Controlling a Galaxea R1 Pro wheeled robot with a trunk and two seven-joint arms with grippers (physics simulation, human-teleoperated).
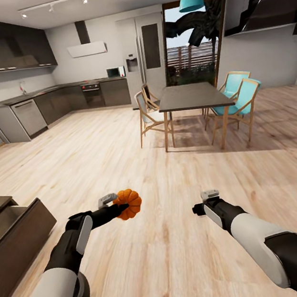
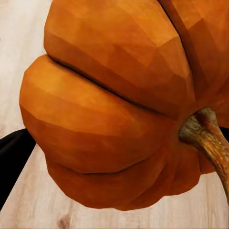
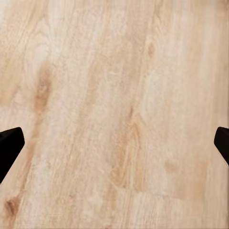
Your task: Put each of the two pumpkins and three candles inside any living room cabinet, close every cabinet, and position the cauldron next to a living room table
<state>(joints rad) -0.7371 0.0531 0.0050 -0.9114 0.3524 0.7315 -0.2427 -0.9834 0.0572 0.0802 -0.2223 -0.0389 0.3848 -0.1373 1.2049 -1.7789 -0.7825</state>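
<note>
One pumpkin [image 1: 128, 203] sits clamped in our left gripper [image 1: 121, 205] (right gripper [image 1: 210, 201] open, empty), open cabinet [image 1: 18, 238] drawer left.

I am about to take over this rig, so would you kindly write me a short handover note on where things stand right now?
Left claw: shut on a pumpkin, carried above the wood floor; its stem shows in the left wrist view.
Right claw: open, holding nothing.
Cabinet: at the robot's left, one drawer pulled open.
Done: one pumpkin picked up.
Left: put this pumpkin into the drawer. The other pumpkin, candles, cauldron and table cannot be judged from here; closing the cabinet is pending.
</note>
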